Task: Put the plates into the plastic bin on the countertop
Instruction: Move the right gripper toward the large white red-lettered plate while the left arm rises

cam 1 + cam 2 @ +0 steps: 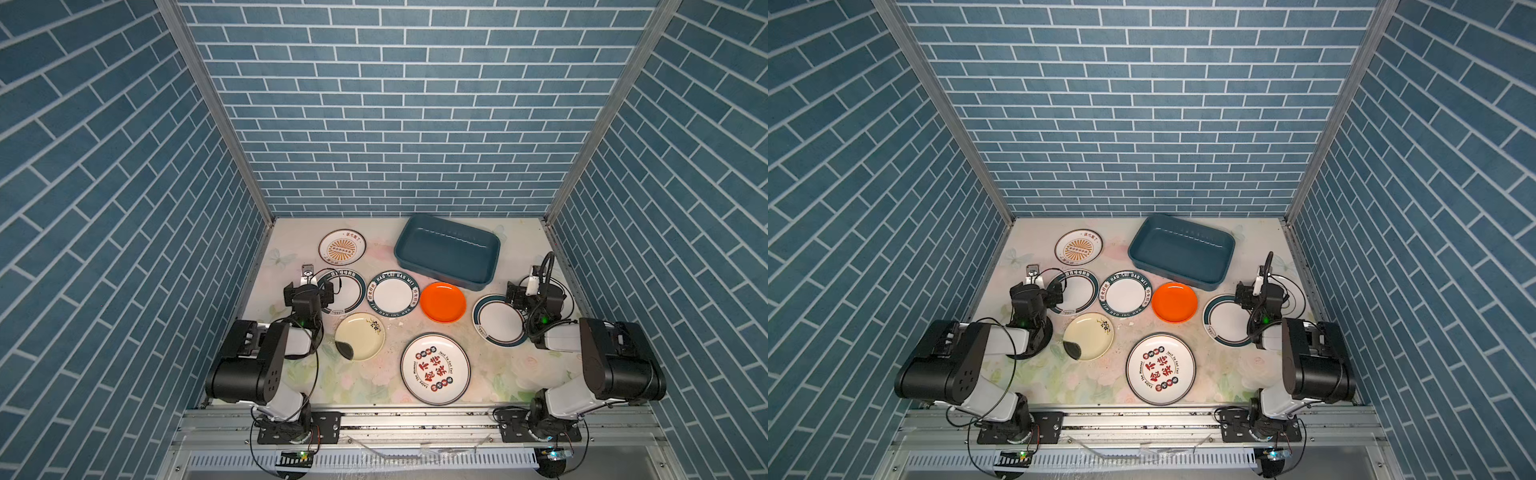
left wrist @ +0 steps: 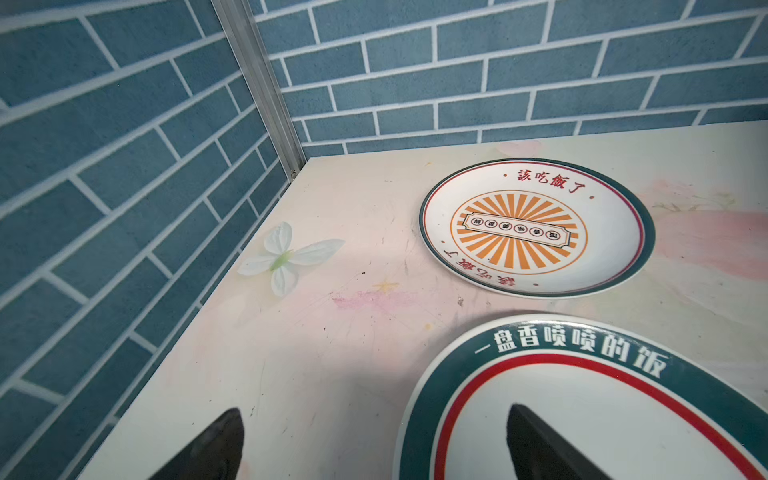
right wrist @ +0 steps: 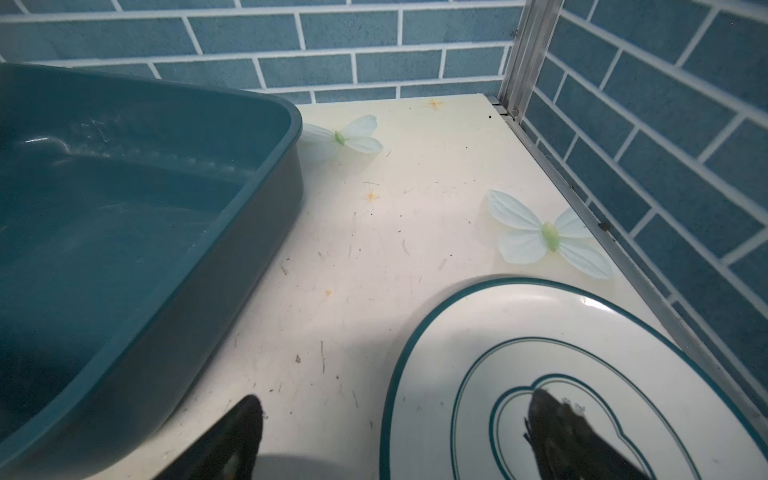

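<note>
As left gripper [image 2: 374, 409] gapes, plate rim [image 2: 419, 415] seemingly between.

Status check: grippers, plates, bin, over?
Left gripper open, empty, astride lettered plate rim. Right gripper open, empty, astride clover plate rim. Plastic bin empty, nothing loaded. Orange plate beside bin; opening unobstructed.

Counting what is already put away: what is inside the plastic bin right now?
Nothing: in both top views the plastic bin shows a bare floor. In the right wrist view its near wall hides a strip of floor. The orange plate beside it lies on the countertop.
</note>
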